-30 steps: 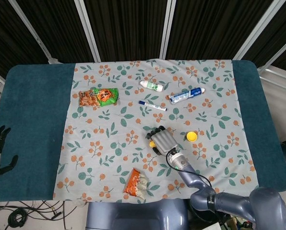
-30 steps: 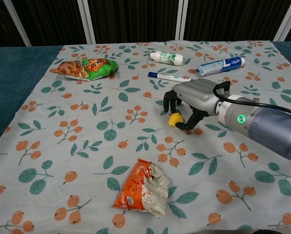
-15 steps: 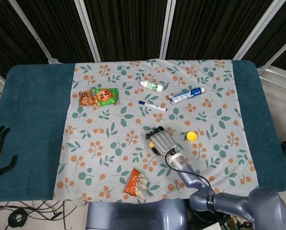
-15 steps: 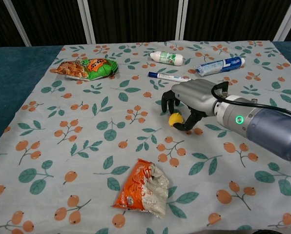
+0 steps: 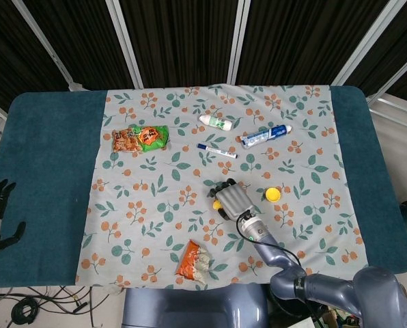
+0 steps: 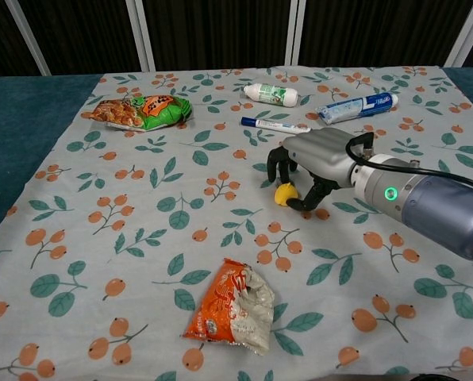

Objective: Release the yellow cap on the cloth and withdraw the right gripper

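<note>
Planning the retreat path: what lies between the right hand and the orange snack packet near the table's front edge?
Only bare floral cloth between right hand and orange snack packet, clearest in chest view.

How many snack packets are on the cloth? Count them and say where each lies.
2. A green-and-orange packet lies far left on the cloth; an orange packet lies near the front edge. None seems hidden.

Snack bags (image 6: 141, 112), marker (image 6: 274, 125), toothpaste (image 6: 357, 107)

Counted on the floral cloth (image 5: 156, 198): two yellow caps (image 6: 285, 194) (image 5: 274, 194), two snack packets (image 5: 141, 138) (image 5: 193, 262), one white bottle (image 5: 217, 122), one toothpaste tube (image 5: 265, 135), one marker pen (image 5: 216, 150).
</note>
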Controlling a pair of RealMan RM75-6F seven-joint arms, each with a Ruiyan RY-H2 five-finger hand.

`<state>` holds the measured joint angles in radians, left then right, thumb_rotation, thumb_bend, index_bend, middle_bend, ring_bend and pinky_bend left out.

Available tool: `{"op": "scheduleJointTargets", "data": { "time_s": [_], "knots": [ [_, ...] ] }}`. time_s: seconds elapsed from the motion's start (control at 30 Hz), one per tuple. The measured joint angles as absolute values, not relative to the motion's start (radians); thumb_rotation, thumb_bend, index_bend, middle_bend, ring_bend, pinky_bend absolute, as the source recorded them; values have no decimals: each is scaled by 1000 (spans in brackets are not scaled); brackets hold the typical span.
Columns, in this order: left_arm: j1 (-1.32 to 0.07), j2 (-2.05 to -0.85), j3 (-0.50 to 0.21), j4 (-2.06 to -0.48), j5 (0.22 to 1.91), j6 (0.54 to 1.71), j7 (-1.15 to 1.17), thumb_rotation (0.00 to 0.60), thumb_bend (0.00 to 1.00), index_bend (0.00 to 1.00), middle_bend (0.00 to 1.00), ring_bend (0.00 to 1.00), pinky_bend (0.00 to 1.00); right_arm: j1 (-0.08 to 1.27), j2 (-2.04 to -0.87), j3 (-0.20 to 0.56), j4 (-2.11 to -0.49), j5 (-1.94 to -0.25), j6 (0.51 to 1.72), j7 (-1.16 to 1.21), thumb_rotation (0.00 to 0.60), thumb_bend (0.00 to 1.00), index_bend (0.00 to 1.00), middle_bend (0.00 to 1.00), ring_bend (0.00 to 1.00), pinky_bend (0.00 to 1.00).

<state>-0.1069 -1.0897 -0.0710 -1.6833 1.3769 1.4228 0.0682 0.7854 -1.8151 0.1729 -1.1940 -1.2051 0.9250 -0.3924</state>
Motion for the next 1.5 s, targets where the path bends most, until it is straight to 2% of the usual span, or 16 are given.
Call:
{"op": "scheduleJointTargets", "data": {
  "time_s": [0.2, 0.37, 0.43, 0.8, 1.13, 1.27, 1.5],
  "knots": [
    [-107, -1090, -71, -1683, 1378, 1424, 67, 600, 378, 33, 2, 0, 0, 787, -1818, 167, -1184, -1208, 916, -392, 600, 310, 419, 445, 333, 218],
    [-107, -1090, -71, -1682, 1377, 1423, 66, 600, 378, 33, 2, 0, 0, 789, -1820, 165, -1180, -1208, 910, -394, 600, 422, 543, 486, 360, 219],
    [-107, -1090, -71, -1683, 1376, 1422, 65, 600, 378, 33, 2, 0, 0, 790, -1819, 166, -1182, -1214, 912, -389, 600, 458, 557, 490, 363, 219],
    [-105, -1088, -70, -1685, 1376, 1423, 63, 600, 378, 33, 2, 0, 0, 790, -1766, 187, -1229, -1232, 940, -378, 600, 470, 562, 493, 366, 219],
    [-105, -1089, -72, -1688, 1368, 1422, 68, 600, 378, 32, 2, 0, 0, 771, -1574, 226, -1324, -1202, 973, -452, 600, 470, 562, 485, 361, 219],
    [-106, -1091, -72, -1690, 1367, 1420, 75, 600, 378, 30, 2, 0, 0, 747, -1506, 210, -1351, -1178, 968, -482, 600, 470, 563, 480, 361, 220],
    [-108, -1095, -71, -1693, 1367, 1420, 88, 600, 378, 30, 2, 0, 0, 722, -1487, 154, -1309, -1155, 942, -524, 600, 470, 563, 481, 361, 221]
  ]
}}
